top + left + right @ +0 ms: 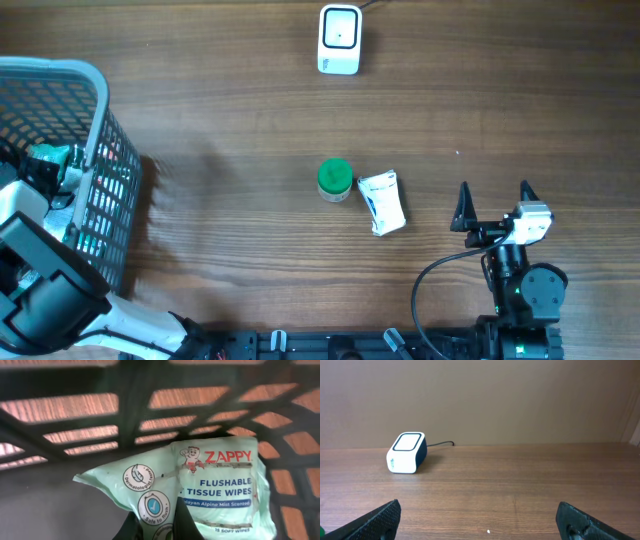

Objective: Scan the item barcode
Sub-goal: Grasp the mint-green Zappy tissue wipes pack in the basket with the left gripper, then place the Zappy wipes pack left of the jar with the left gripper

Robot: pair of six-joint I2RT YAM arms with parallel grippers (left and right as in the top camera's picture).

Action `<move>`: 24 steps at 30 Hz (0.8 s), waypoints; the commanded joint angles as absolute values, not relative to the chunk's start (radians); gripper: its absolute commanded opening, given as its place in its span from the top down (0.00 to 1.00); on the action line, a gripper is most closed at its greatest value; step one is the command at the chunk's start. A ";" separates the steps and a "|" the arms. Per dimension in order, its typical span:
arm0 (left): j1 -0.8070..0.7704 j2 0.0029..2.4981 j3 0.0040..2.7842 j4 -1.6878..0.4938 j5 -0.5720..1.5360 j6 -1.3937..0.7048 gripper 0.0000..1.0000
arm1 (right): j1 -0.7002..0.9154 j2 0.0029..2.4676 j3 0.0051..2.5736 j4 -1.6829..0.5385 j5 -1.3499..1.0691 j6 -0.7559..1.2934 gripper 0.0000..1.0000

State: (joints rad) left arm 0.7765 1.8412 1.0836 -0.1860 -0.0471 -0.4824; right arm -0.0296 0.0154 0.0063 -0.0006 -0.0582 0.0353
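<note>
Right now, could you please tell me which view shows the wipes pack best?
The left wrist view: the wipes pack is large at the lower middle and right, label readable. Overhead shows only a green sliver inside the basket; the right wrist view shows none.

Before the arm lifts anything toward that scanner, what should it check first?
1. Left gripper shut on wipes: ok.
2. Wipes clear of basket: not ok, inside it.
3. Barcode in sight: cannot tell, only the front label shows.
4. Scanner unobstructed: ok.
5. Right gripper open, apart from jar and pack: ok.
</note>
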 commanded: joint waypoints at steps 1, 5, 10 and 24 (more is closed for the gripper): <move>0.771 1.732 1.055 -0.214 0.051 -0.448 0.96 | -0.029 0.007 0.005 0.002 -0.052 0.026 0.00; 0.771 1.409 1.055 -0.284 0.053 -0.453 0.96 | -0.029 0.007 0.005 0.002 -0.052 0.026 0.00; 0.771 1.201 1.055 -0.330 0.204 -0.487 0.96 | -0.029 0.007 0.005 0.002 -0.052 0.026 0.00; 0.211 0.869 0.965 -0.797 0.470 -0.400 0.96 | -0.029 0.007 0.005 0.002 -0.052 0.027 0.00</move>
State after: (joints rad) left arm 0.3908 0.8284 1.0386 -0.7475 0.6788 -0.4393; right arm -0.0296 0.0147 0.0063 -0.0002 -0.0582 0.0353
